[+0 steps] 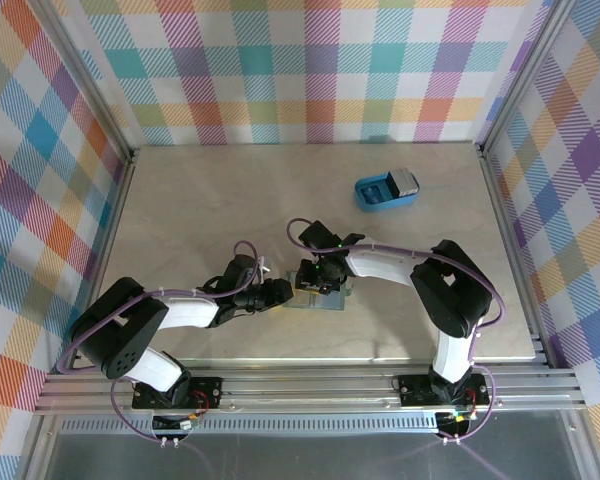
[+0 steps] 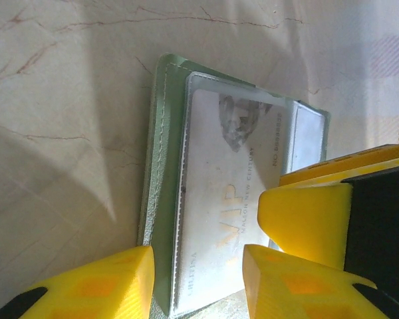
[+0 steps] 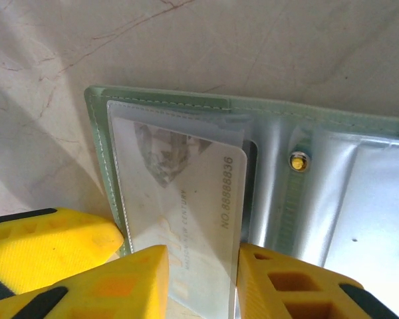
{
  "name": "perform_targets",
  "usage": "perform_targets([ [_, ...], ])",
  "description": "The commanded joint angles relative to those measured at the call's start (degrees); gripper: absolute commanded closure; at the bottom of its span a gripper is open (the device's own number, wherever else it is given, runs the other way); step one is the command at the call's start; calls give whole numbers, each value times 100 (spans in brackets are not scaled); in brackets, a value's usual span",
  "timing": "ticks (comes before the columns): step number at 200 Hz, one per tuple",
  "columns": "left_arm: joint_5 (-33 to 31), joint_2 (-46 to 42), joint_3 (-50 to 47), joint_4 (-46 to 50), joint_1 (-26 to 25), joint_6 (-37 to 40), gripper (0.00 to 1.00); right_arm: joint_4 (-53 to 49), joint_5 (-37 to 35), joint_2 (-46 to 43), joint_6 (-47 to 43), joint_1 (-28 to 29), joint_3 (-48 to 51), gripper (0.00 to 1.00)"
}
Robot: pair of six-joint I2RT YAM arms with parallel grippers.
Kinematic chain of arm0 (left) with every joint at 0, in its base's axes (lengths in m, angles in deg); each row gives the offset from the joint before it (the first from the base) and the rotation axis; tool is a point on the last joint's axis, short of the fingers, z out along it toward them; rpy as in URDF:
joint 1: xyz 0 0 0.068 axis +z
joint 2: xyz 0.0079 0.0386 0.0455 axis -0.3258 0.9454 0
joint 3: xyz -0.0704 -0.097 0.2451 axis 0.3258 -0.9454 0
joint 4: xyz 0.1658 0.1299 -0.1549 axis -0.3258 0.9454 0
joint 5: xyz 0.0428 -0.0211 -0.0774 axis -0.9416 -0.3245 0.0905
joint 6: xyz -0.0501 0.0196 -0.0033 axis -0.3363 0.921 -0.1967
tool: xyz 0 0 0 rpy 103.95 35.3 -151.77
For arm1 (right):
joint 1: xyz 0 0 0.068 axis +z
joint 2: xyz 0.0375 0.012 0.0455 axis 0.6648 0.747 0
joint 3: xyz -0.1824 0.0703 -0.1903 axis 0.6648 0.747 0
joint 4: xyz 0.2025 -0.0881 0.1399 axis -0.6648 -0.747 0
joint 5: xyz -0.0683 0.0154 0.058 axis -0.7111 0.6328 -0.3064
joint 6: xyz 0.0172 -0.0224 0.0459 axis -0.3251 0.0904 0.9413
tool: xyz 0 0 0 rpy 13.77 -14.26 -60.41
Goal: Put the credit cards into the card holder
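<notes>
The sage-green card holder [image 1: 318, 303] [image 2: 161, 133] [image 3: 159, 100] lies open and flat on the table between both arms. A grey-white credit card [image 2: 219, 173] [image 3: 186, 193] sits partly inside its clear pocket, its near end sticking out. My right gripper [image 1: 325, 282] [image 3: 203, 262] straddles that end. One finger lies over the card's face and the other against its long edge. Whether the card is clamped does not show. My left gripper [image 1: 283, 292] [image 2: 198, 266] is partly closed over the holder's end, one fingertip at the green outer edge.
A bright blue tray [image 1: 380, 192] with something pale at its right end stands at the back right. Checkered walls and metal frame posts close in the table on three sides. A rail [image 1: 310, 385] runs along the near edge.
</notes>
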Motion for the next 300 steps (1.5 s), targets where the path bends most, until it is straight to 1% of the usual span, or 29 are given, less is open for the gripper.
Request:
perform_targets([
  [1,109,383,-74,-111,-139,-21,60,220,303,71,155,26,-22,68],
  [56,131,393,-73,-139,-139,-18,60,230,326,65,210,26,10,68],
  [106,115,419,-112,-218,-139,-51,60,-125,187,-144,118,-77,-42,57],
  [147,145,506,-232,-606,-146,-255,61,-449,-103,-746,-51,-263,295,53],
  [190,102,392,-267,-597,-174,-311,61,-958,-681,-1076,-442,-317,385,52],
  [218,9,194,-232,-370,-244,-302,61,-1099,-926,-1029,-609,-321,343,52],
  [269,-353,-415,-171,195,-446,-302,62,-1102,-794,-854,-740,-352,278,51],
  [300,-692,-849,-118,681,-559,-244,62,-1201,-963,-921,-791,-359,257,51],
])
